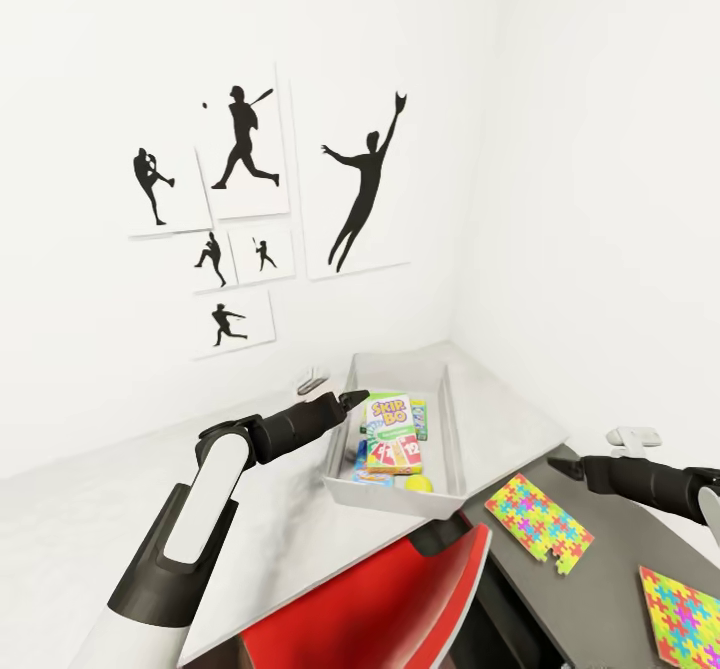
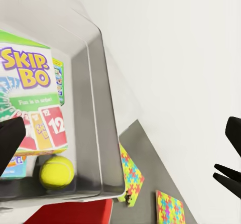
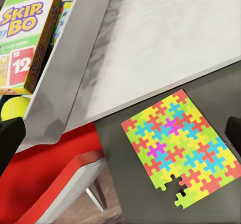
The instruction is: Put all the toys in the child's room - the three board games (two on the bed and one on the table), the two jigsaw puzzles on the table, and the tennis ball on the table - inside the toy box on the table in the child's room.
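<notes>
Two grippers, both spread apart and empty: left gripper point(image 1: 357, 396) hovering just over the toy box point(image 1: 340, 484) rim, right gripper point(image 1: 560, 464) off beyond the box's far side, above the dark bench point(image 1: 600, 589). Inside the toy box, Skip-Bo board game point(image 1: 392, 435) lying flat, tennis ball point(image 1: 419, 483) touching its edge. Just beside the toy box, one jigsaw puzzle point(image 1: 538, 521); farther out, second puzzle point(image 1: 685, 617).
</notes>
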{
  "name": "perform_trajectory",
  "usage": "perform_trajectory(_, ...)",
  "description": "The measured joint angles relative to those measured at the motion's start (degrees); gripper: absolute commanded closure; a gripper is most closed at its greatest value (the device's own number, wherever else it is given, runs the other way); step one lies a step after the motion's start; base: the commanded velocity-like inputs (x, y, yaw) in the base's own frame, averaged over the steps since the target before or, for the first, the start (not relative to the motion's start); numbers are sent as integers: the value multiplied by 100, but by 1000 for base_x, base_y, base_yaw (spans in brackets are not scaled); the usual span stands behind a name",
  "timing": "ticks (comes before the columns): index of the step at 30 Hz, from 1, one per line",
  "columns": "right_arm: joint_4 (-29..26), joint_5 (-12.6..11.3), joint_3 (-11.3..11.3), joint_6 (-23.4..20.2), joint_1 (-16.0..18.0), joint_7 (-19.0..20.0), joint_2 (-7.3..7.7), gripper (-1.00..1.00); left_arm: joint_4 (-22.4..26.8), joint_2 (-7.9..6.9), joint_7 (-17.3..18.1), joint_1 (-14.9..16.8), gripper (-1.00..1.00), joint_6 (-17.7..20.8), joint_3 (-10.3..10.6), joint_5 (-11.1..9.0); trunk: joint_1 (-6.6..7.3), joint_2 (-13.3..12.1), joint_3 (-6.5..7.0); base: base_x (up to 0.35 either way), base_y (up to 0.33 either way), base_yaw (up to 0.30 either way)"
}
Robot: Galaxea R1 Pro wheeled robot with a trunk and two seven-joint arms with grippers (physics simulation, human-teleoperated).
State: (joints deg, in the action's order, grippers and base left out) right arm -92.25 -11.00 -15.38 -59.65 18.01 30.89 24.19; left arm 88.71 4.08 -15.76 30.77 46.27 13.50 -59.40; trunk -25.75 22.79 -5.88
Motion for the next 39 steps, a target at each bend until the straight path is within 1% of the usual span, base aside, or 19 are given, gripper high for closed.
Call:
perform_trajectory(9,-1,-1,-3,-1,1,-1,10,-100,0,3,-2,0,-100,-1,3,-1,0,0,1,0,70,-218)
perform_trajectory(29,-1,-1,70,-2,2,-4,-28,-100,-43,42,-4,7,-100,-4,14,36,0,0,44,0,7,-280)
perform_trajectory(32,-1,-4,63,-2,2,-3,-28,-100,-111,49,-6,28,-100,-3,8,36,0,0,53,0,0,-286)
perform_trajectory(35,-1,-7,44,-2,2,-2,-28,-100,-292,71,-8,85,-100,-6,2,32,0,-1,62,0,0,-284)
perform_trajectory(36,-1,-8,38,-2,2,-2,-28,-100,-373,82,-9,121,-100,-15,1,29,0,-1,66,0,0,-283)
perform_trajectory(39,-1,-18,18,-2,2,-3,-27,-100,-826,158,-5,368,-100,-118,21,16,0,-1,76,0,0,-282)
